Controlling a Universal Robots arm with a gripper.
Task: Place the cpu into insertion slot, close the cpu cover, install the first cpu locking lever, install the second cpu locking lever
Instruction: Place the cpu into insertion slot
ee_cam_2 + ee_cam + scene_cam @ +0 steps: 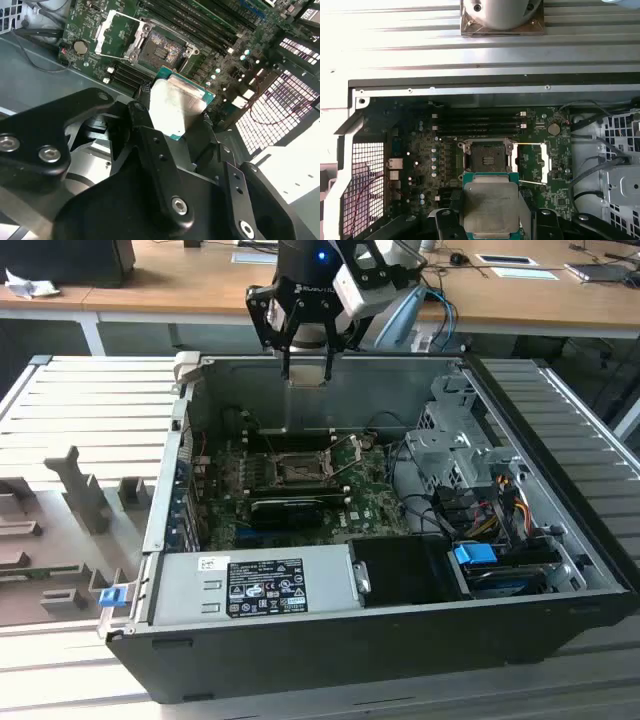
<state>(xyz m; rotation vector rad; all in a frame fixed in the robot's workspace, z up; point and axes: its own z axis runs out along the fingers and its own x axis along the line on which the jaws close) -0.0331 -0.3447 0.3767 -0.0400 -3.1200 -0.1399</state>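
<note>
My gripper [306, 370] hangs above the far wall of the open computer case, shut on the cpu [490, 207], a flat square chip with a dull silvery top and a green edge. In the second wrist view the cpu [175, 105] sits between the black fingers [141, 120]. Below it on the green motherboard lies the insertion slot [486, 155] [162, 47] [298, 468], open and dark inside. The cpu cover [532, 167] [112, 32] [347, 452], a thin silvery frame, is swung open to one side of the socket. The cpu is well above the slot and not touching it.
Long black memory slots [480, 127] run beside the socket, and a long black card [295, 508] lies in front of it. A grey power supply [255, 585], a drive cage [455, 445] and cables [490, 510] fill the case's near and right sides. Grey fixtures [85, 490] stand at the left.
</note>
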